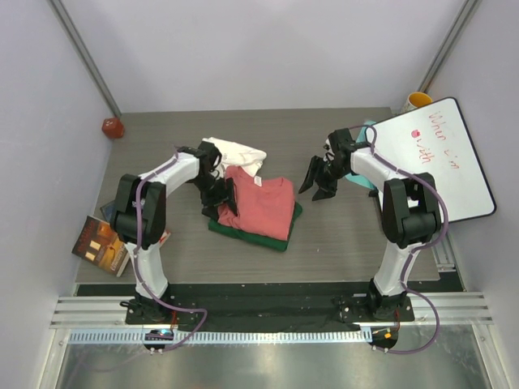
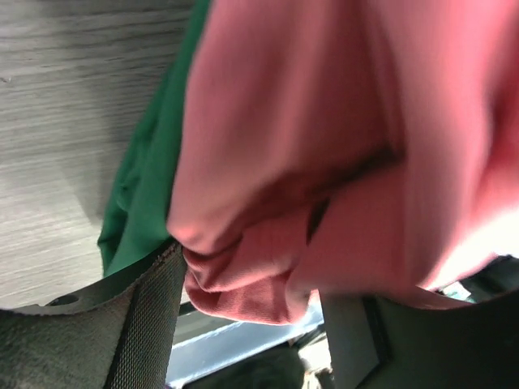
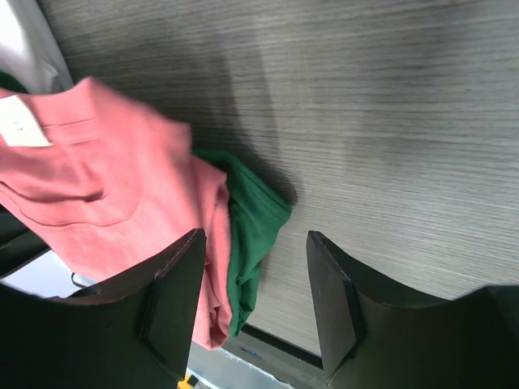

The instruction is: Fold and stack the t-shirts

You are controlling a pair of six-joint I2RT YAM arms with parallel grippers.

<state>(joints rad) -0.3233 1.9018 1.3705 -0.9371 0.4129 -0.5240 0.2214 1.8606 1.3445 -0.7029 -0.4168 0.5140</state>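
**Shirt stack mid-table, arms either side**

The top shirt [image 1: 263,207] lies on the lower shirt [image 1: 243,233] at mid-table [image 1: 340,235]. A third shirt [image 1: 235,151] lies behind, seemingly touching them. The left gripper [image 1: 223,203] is at the stack's left edge. The right gripper [image 1: 318,185] is to its right, apart. Books [image 1: 101,243] lie far left and a whiteboard [image 1: 442,158] far right.

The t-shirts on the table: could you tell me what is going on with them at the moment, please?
A two-armed robot is folding and stacking them. The salmon-pink shirt lies folded on the dark green shirt mid-table, and the cream-white shirt lies behind, not yet on the stack. The left pincer is at the pink shirt's left edge, jaws apart with that folded edge between them. The right pincer hangs open over the table to the stack's right, holding nothing.
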